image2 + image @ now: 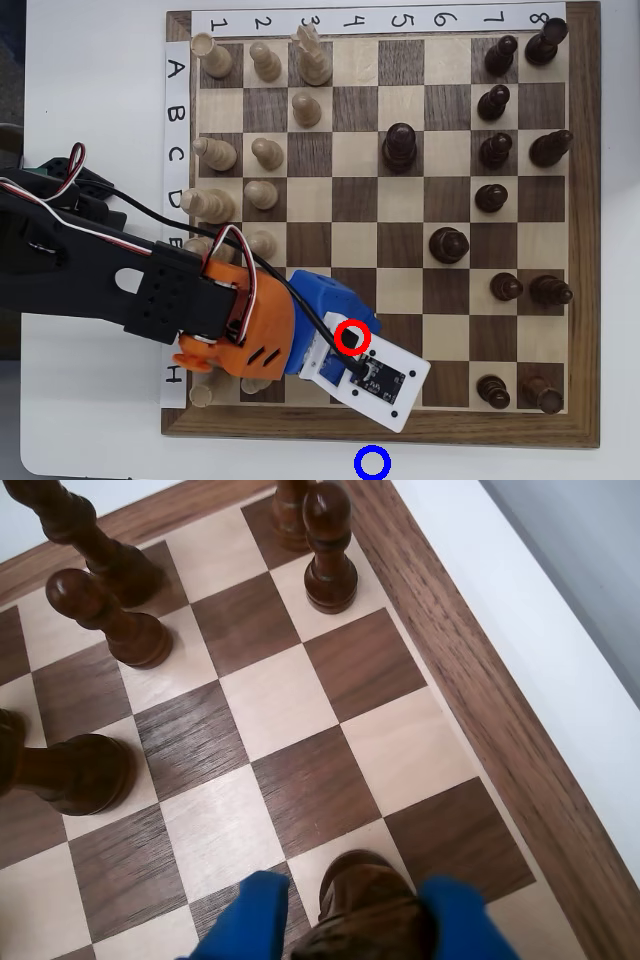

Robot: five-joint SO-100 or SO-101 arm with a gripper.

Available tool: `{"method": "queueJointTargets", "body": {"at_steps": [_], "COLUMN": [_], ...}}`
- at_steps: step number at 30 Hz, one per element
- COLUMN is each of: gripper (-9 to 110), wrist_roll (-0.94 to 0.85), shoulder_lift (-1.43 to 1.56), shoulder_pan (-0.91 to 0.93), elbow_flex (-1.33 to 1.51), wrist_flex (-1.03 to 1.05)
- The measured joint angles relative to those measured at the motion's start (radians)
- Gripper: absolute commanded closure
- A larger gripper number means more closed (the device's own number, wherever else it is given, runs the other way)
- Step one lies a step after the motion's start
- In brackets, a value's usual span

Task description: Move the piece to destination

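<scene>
Presently, the dark pawn (365, 905) is seen between the blue fingers (250, 915) of the end effector (350, 925), near the chessboard's (300, 700) wooden rim in the wrist view. Overhead, the blue ring (372, 463) is seen on the white table (90, 440) just beyond that same rim, apart from the red ring (352, 337).

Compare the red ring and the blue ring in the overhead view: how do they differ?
The red ring lies over the chessboard, on the arm's wrist area, while the blue ring lies off the board on plain white surface below its lower border. The red ring encloses something dark; the blue ring encloses only white. They share a similar size and a thin circular outline.
</scene>
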Motion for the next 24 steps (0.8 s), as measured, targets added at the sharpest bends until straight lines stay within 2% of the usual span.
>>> {"method": "queueJointTargets", "body": {"at_steps": [3,24], "gripper": [101,101], "wrist_roll": [0.000,0.000], "shoulder_lift": [0.000,0.000], "shoulder_pan": [0.002,0.023], "elbow_flex": [0.000,0.002], "wrist_flex": [0.000,0.029]}}
